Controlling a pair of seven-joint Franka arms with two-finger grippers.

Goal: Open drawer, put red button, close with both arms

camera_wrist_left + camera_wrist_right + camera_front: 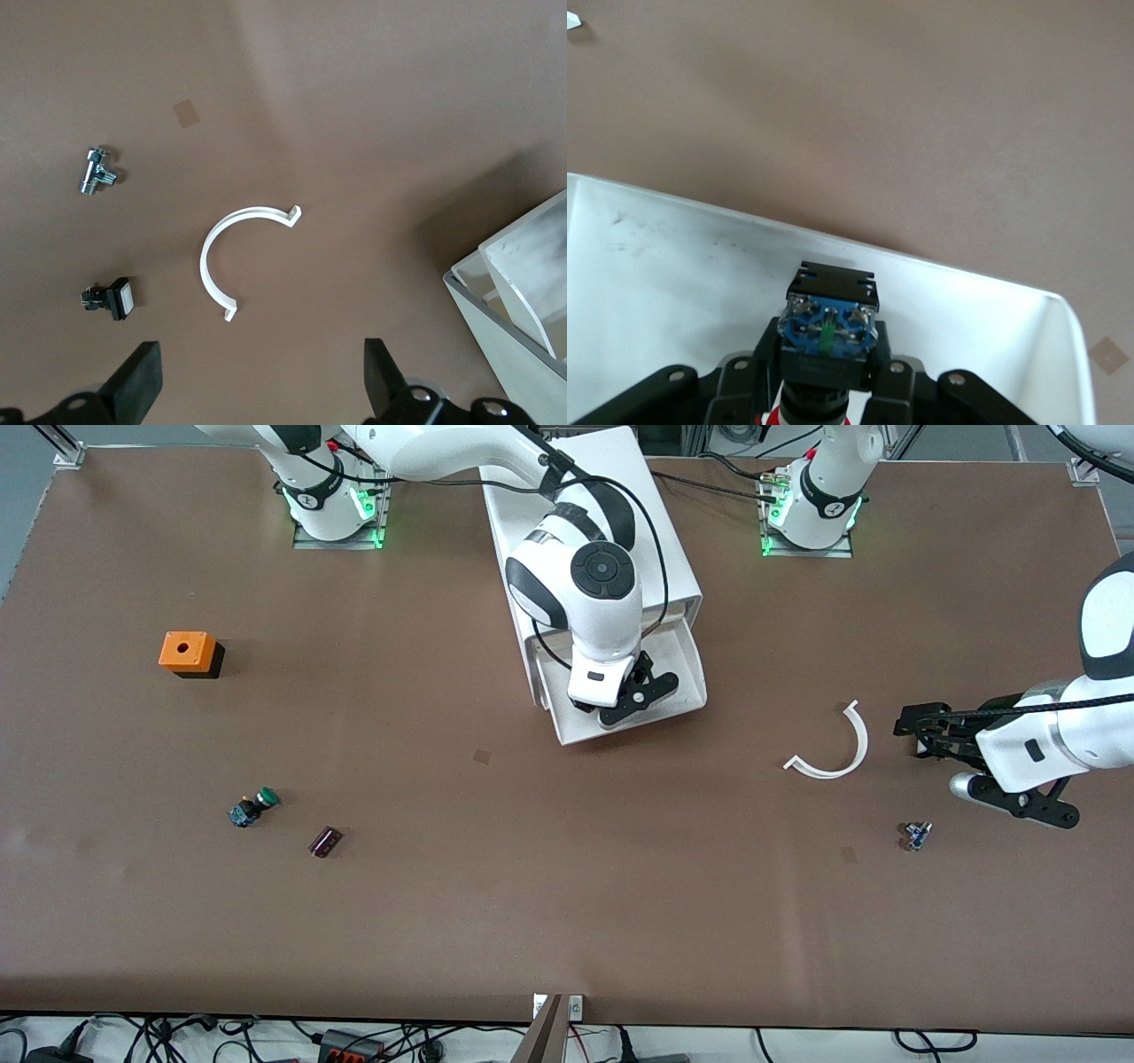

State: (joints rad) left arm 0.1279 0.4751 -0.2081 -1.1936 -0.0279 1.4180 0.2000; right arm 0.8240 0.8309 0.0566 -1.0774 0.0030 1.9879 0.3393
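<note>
The white cabinet (620, 487) stands between the arm bases. One lower drawer (687, 691) is pulled out toward the front camera. My right gripper (623, 705) is inside the open drawer's outline, shut on the red button (829, 326). The right wrist view shows its black-and-blue body pointing at the white drawer floor (673, 266) and a bit of red cap by the wrist. In the front view the button is hidden under the gripper. My left gripper (912, 731) is open and empty (263, 390), over bare table at the left arm's end, waiting.
A white curved piece (837, 748) lies beside the left gripper, with a small metal fitting (917, 834) nearer the front camera. Toward the right arm's end are a green-capped switch (257, 804), a dark small part (326, 841) and an orange box (188, 653).
</note>
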